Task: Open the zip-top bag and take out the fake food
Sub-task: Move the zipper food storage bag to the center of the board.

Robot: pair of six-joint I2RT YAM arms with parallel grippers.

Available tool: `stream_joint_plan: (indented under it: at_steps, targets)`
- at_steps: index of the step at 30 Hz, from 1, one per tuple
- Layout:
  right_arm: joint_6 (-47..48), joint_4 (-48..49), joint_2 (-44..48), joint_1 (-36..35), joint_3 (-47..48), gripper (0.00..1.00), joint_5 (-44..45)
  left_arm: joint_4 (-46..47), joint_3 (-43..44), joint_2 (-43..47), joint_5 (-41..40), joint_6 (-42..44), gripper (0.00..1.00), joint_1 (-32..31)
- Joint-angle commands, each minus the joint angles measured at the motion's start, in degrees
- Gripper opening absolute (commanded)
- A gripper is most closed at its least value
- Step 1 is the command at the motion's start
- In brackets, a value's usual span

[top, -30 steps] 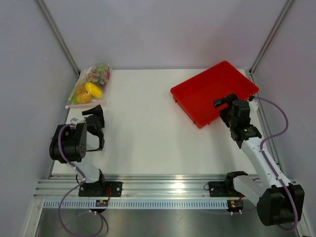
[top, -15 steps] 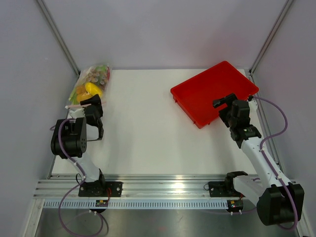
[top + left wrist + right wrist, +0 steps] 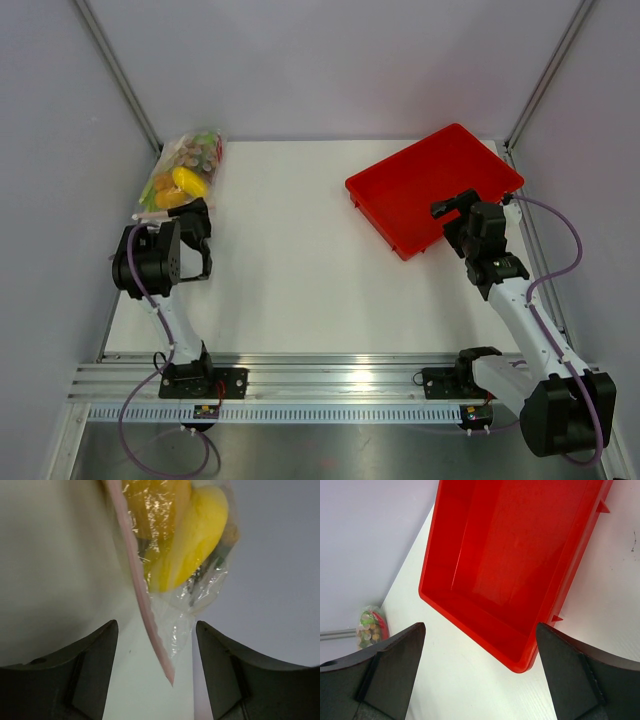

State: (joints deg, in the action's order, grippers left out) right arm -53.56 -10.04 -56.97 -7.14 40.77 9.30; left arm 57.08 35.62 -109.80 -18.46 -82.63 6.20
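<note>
Left fingers (image 3: 95,655) stand apart astride the zip corner of the bag (image 3: 175,575) at the far-left edge of the bench (image 3: 300,270), set to pinch it, while right fingers (image 3: 390,665) gape idle over the tray (image 3: 485,615).

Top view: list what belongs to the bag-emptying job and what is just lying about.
Job: zip-top bag; fake food inside it; left gripper, open astride the bag's corner.
Lying about: red tray; right gripper, open, by the tray.
</note>
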Motion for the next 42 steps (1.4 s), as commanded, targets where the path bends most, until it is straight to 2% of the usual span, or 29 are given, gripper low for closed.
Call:
stream_joint_plan:
  at_steps: [1,3,6,10,16,21,33,37,42]
  targets:
    - [0.56,2.4,0.28,-0.25,0.09,1.0,-1.13,9.62,1.65,-4.71,0.35,0.63,0.63,0.48]
    - [0.56,2.31,0.46,-0.16,0.18,0.99,-0.95,10.5,3.05,-6.56,0.97,1.33,0.59,0.66]
    - [0.65,2.22,0.89,-0.16,0.18,0.99,-1.04,11.56,3.93,-8.41,1.23,1.68,0.48,1.01]
    - [0.74,2.13,1.25,-0.16,0.01,1.0,-0.95,12.62,5.6,-10.6,3.59,1.51,0.41,2.41]
    - [0.91,2.13,1.25,-0.25,0.18,0.99,-1.39,12.08,8.24,-11.76,8.17,2.29,0.15,4.61]
    - [0.91,2.13,1.16,-0.16,0.18,0.99,-1.57,10.52,6.92,-8.16,8.53,4.93,0.0,4.61]
    - [0.91,2.48,-1.04,-0.16,0.71,0.99,-2.88,13.06,0.77,-5.07,10.64,0.63,0.0,0.66]
    - [1.0,2.4,-2.0,-0.16,1.15,1.0,-3.76,6.39,0.6,-0.78,14.14,-1.3,0.0,-0.66]
    - [1.09,2.66,-3.32,-0.16,1.41,1.0,-4.99,0.5,-1.6,5.28,13.63,-1.13,0.0,-3.2]
